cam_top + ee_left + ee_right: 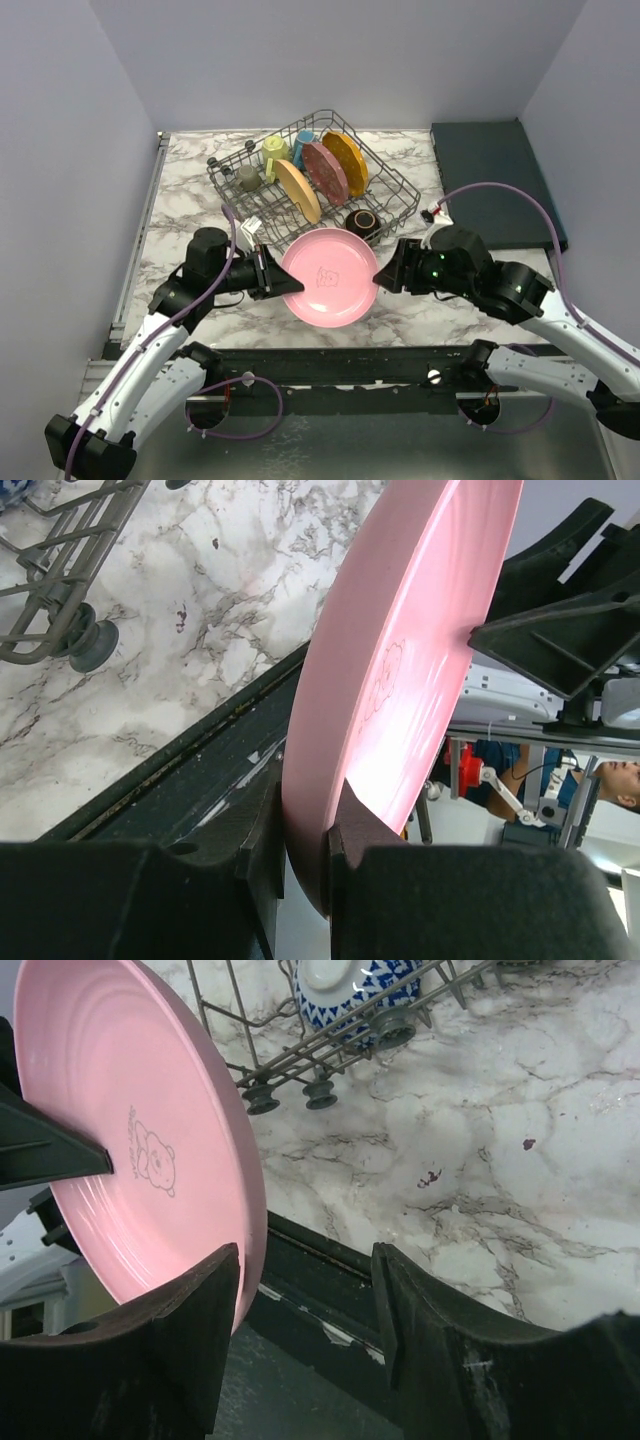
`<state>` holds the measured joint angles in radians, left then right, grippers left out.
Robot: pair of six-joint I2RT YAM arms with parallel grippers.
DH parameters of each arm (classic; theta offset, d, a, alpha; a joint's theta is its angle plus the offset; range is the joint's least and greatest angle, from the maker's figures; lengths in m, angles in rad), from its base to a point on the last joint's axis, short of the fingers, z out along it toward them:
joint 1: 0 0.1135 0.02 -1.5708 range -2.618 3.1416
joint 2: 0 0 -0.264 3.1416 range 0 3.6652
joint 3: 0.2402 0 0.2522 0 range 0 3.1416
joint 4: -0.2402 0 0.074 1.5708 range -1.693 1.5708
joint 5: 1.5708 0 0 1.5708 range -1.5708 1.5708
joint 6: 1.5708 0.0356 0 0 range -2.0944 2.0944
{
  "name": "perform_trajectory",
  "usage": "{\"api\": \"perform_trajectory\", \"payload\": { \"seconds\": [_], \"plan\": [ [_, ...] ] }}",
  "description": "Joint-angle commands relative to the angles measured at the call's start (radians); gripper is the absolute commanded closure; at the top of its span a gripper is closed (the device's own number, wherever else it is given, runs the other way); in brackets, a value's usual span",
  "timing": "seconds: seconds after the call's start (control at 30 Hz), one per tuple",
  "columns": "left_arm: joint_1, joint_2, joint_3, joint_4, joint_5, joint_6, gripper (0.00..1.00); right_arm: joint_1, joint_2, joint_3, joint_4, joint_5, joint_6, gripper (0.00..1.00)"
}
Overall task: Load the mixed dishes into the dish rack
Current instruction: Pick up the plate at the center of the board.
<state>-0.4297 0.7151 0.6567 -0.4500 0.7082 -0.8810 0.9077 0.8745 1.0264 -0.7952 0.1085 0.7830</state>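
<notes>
The pink plate [328, 277] is blocking between left fingers [255, 850] and right fingers [430, 1340]; the dish rack [405, 195] is standing beyond their tips, table [190, 200] opening outside.

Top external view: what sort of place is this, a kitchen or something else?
Probably a robot test cell rather than a kitchen: plain grey walls box in a marble-patterned tabletop, two arms are bolted at its near edge, and a loaded wire dish rack sits on it.

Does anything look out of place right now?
The pink plate hangs tilted over the near edge of the table, pinched by the left gripper alone; the right gripper stands open around its other rim.
</notes>
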Motion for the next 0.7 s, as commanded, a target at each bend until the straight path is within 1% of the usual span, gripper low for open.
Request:
{"api": "perform_trajectory", "payload": {
  "seconds": [0.0, 0.07, 0.23, 0.3, 0.43, 0.53, 0.67],
  "plan": [
    [-0.004, -0.033, -0.018, 0.071, 0.046, -0.033, 1.0, -0.003, -0.063, -0.079, 0.138, -0.091, 0.036, 0.38],
    [-0.004, -0.042, -0.019, 0.08, 0.058, -0.042, 1.0, -0.003, -0.104, -0.112, 0.205, -0.145, 0.048, 0.37],
    [-0.004, -0.048, -0.027, 0.113, 0.104, -0.071, 1.0, -0.003, -0.17, -0.175, 0.328, -0.163, 0.088, 0.36],
    [-0.004, -0.05, -0.032, 0.122, 0.116, -0.076, 1.0, -0.003, -0.164, -0.186, 0.364, -0.168, 0.092, 0.36],
    [-0.004, -0.057, -0.039, 0.144, 0.138, -0.089, 1.0, -0.003, -0.12, -0.171, 0.374, -0.149, 0.099, 0.35],
    [-0.004, -0.064, -0.033, 0.157, 0.153, -0.096, 1.0, -0.003, -0.104, -0.175, 0.429, -0.157, 0.103, 0.35],
    [-0.004, -0.067, -0.023, 0.163, 0.163, -0.098, 1.0, -0.003, -0.087, -0.174, 0.472, -0.177, 0.11, 0.37]
  ]
}}
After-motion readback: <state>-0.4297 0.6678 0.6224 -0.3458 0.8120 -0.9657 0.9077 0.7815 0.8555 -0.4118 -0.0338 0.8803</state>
